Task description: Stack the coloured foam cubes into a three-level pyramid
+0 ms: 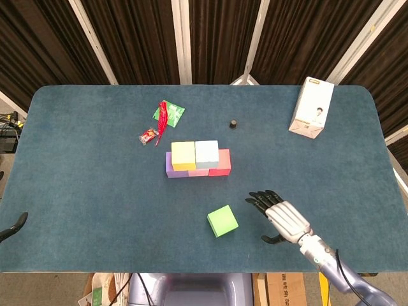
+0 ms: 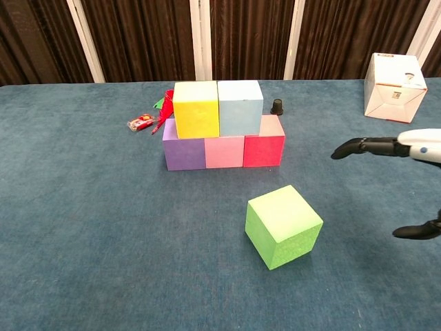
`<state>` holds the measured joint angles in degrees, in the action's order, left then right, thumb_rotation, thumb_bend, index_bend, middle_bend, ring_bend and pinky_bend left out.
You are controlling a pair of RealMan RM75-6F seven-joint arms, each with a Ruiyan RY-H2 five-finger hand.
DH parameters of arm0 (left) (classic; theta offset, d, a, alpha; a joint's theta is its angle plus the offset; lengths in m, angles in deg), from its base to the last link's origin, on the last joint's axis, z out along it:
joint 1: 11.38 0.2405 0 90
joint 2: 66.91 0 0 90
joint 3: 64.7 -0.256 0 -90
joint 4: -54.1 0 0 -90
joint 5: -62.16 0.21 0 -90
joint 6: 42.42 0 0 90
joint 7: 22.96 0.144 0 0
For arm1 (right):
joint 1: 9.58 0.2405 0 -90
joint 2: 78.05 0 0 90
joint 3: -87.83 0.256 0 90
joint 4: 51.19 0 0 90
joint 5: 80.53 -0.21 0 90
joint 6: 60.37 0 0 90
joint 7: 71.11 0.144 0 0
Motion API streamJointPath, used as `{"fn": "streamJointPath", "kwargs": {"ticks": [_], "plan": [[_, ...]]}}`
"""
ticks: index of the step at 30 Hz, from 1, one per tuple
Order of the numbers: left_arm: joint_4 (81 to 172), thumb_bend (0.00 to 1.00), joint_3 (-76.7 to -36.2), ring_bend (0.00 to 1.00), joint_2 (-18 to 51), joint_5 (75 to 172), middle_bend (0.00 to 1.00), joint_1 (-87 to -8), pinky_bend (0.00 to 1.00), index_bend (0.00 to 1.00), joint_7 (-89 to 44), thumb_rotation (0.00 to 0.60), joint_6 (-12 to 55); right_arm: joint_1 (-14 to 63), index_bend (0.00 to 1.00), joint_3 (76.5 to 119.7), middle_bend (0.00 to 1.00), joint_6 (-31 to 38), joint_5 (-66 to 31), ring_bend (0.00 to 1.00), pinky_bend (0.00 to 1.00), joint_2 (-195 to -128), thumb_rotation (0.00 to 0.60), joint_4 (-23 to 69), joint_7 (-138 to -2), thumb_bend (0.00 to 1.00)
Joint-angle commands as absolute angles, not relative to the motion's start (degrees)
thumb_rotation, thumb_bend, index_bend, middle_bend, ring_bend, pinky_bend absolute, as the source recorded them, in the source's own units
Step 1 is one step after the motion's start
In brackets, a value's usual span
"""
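We are looking at two finished levels near the centre of the blue felt counter (image 1: 95,166). The purple foam cube (image 2: 183,153), pink foam cube (image 2: 224,152) and red foam cube (image 2: 264,149) are sitting side by side as the base, and the yellow foam cube (image 2: 196,109) and pale blue foam cube (image 2: 240,107) are resting on them, touching each other. The green foam cube (image 2: 283,226) is lying loose on the counter, lower in the frame, tilted off square. Our right hand (image 1: 285,218) is hovering just right of it, fingers spread, grasping nothing. We judge only the capstone remains. Our left hand (image 1: 14,226) is barely showing at the lower left edge; we cannot tell its state.
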<state>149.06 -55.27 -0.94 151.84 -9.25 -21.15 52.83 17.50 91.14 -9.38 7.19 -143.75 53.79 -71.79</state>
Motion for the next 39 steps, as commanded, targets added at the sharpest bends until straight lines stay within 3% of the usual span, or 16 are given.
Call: {"fn": "streamJointPath", "kwargs": {"ticks": [1, 13, 26, 39], "plan": [[149.25, 0.3, -55.24, 0.0, -0.43, 150.62, 0.0, -9.41, 0.0, 0.05, -19.41, 0.6, 52.56, 19.47, 0.11, 91.67, 0.08, -11.55, 5.95, 0.0, 0.0, -145.03, 0.6, 53.55, -72.52, 0.25], [149.4, 0.3, -54.78, 0.0, 0.61, 147.58, 0.0, -10.5, 0.0, 0.05, -17.41, 0.6, 51.59, 24.12, 0.11, 93.93, 0.08, -14.0, 1.74, 0.01, 0.0, -149.84, 0.6, 53.33, -75.69, 0.25], [149.76, 0.3, -54.42, 0.0, 0.95, 144.97, 0.0, -11.03, 0.0, 0.05, -17.11, 0.6, 51.24, 26.85, 0.11, 93.72, 0.15, -14.92, -1.46, 0.02, 0.0, -154.96, 0.6, 50.18, -77.93, 0.25], [149.57, 0.3, -54.05, 0.0, 1.88, 143.52, 0.0, -11.64, 0.0, 0.07, -17.01, 0.6, 51.45, 28.3, 0.21, 93.01, 0.24, -14.66, -1.73, 0.06, 0.0, -157.28, 0.6, 47.63, -77.18, 0.25]]}}
